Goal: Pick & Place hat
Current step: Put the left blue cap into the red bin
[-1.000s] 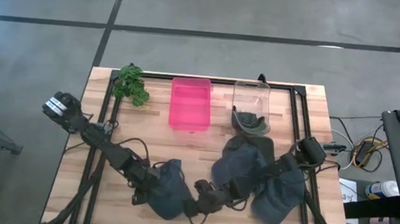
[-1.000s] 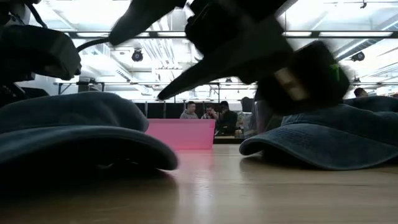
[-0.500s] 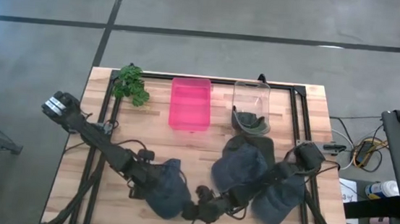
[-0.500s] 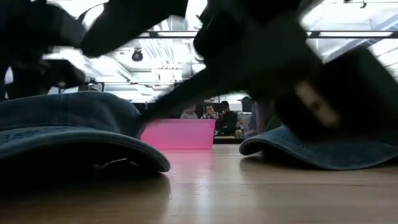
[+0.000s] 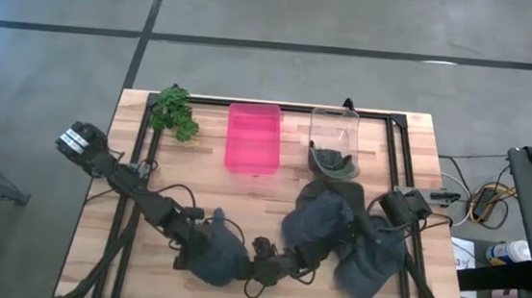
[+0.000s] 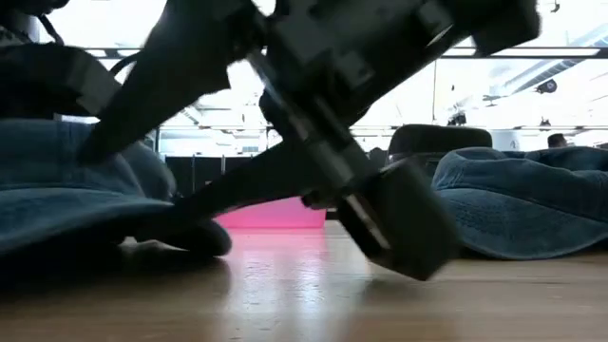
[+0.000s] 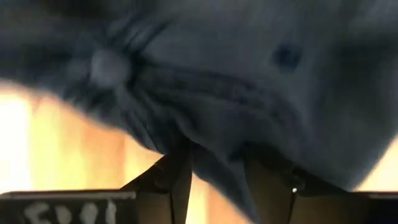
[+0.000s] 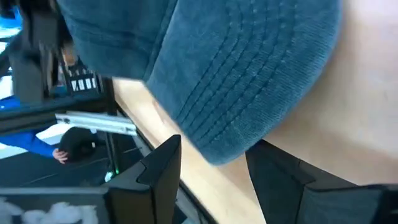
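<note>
Hat sits well short of the pink bin; our left pincer pinches its crown, right pincer spread at the brim — we should close there before lifting.

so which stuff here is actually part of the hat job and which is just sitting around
Part of the job:
- blue hat near the front edge, with the left pincer on it
- right pincer, at that hat's brim
- two more blue hats, lying on the table
- pink bin
- clear bin, with a greenish hat inside

Lying about:
- green plant sprig
</note>
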Robot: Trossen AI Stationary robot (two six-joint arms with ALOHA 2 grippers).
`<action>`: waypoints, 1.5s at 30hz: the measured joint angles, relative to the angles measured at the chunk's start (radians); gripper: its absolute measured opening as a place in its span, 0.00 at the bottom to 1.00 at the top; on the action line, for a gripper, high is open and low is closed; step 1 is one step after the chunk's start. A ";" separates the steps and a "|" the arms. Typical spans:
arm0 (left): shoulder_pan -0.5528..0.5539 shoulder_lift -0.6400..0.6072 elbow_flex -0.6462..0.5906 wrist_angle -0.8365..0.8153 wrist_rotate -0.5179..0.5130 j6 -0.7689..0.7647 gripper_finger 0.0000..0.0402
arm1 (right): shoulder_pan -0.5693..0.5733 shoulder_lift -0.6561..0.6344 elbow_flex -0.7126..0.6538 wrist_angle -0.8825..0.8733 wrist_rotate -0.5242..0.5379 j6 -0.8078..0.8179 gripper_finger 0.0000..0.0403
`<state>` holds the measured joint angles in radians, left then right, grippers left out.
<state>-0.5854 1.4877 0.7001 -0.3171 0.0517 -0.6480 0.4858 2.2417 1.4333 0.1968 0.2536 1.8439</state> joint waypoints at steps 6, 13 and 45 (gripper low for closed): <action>0.000 0.001 -0.002 0.104 -0.002 0.000 0.35 | -0.030 -0.002 0.000 0.023 0.049 -0.100 0.42; -0.001 0.001 -0.021 0.125 -0.006 0.020 0.35 | -0.044 0.001 0.000 0.019 0.090 -0.184 0.42; -0.098 -0.496 0.496 -0.764 -0.665 -0.169 0.35 | 0.032 -0.237 0.558 -1.042 0.836 -2.591 0.03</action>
<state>-0.6838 0.9913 1.1966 -1.0807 -0.6137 -0.8175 0.5178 2.0043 1.9910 -0.8452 1.0897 -0.7470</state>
